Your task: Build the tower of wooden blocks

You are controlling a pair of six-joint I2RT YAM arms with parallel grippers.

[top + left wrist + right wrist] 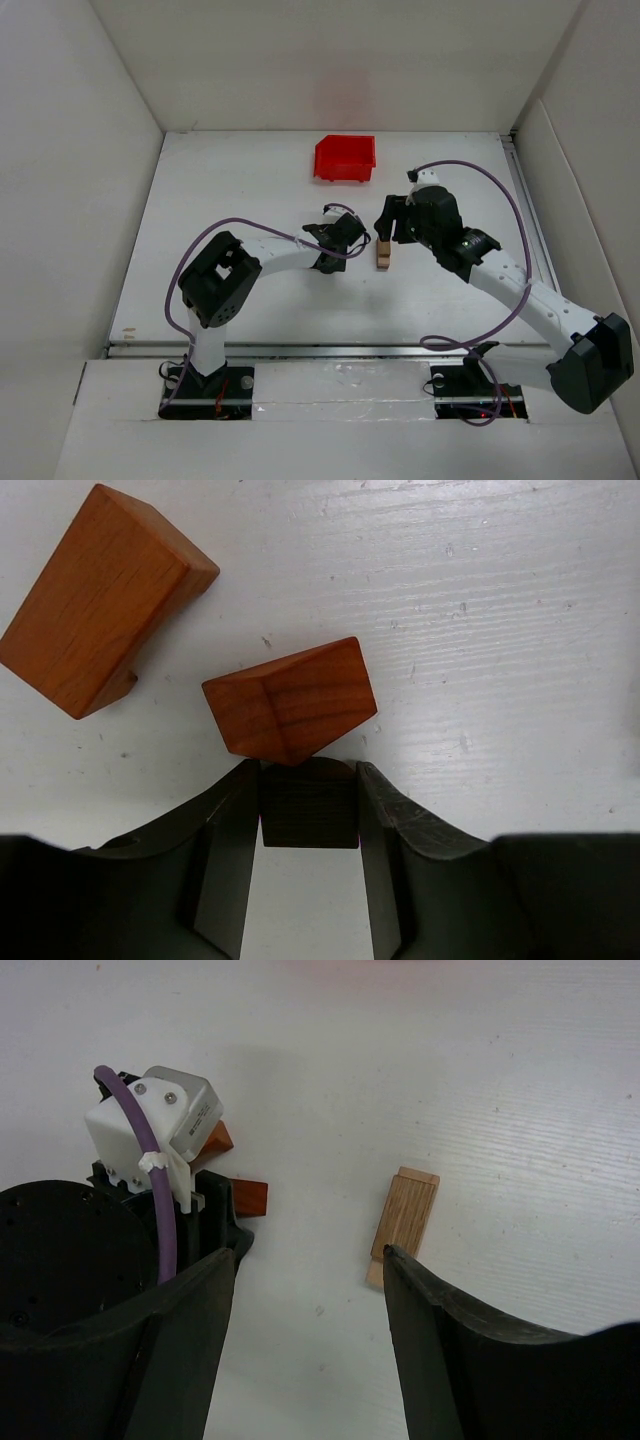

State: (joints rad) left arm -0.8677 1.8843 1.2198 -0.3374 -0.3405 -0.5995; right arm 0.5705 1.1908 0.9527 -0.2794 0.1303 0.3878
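Observation:
In the left wrist view my left gripper (308, 770) is shut on the dark reddish-brown block (290, 700), whose angled, peaked end sticks out past the fingertips while its gripped part lies in shadow. It rests on or just above the table. An orange-brown block (100, 600) lies on the table beyond it to the left, apart from it. The light tan block (405, 1218) lies flat on the table. My right gripper (310, 1252) hangs open over the table, and its right fingertip overlaps that block's near end. From above, the left gripper (352, 235) and right gripper (385, 225) are close together, with the tan block (383, 255) just below them.
A red plastic bin (345, 158) stands at the back of the white table (230, 180). White walls enclose the table on the left, back and right. The left arm's wrist and purple cable (150, 1180) fill the left of the right wrist view.

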